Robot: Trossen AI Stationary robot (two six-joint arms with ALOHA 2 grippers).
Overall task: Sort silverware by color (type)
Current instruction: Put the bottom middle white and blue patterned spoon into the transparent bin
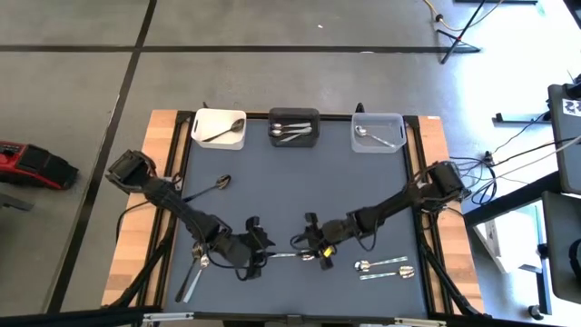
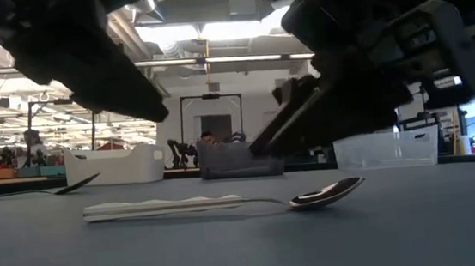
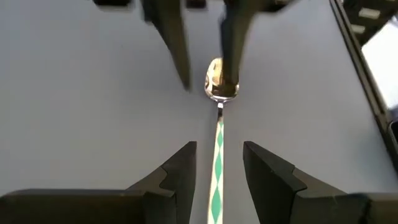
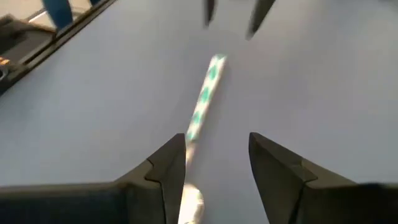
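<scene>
A slim silver spoon with a green-and-white patterned handle (image 3: 218, 155) lies flat on the grey mat near the table's near edge (image 1: 289, 256), handle toward the left and bowl (image 2: 325, 192) toward the right. My left gripper (image 3: 219, 168) is open and hovers over the handle, one finger on either side. My right gripper (image 4: 217, 162) is open and hovers over the bowl end (image 4: 189, 202). In the low view both grippers hang above the spoon with a gap between them and it.
At the far edge stand a white bin (image 1: 200, 136) holding a dark spoon, a black bin (image 1: 294, 115) holding silver spoons and a clear bin (image 1: 397, 123) holding a silver one. A dark spoon (image 1: 214, 187) lies left of centre. More spoons lie at near left (image 1: 194, 272) and near right (image 1: 383, 268).
</scene>
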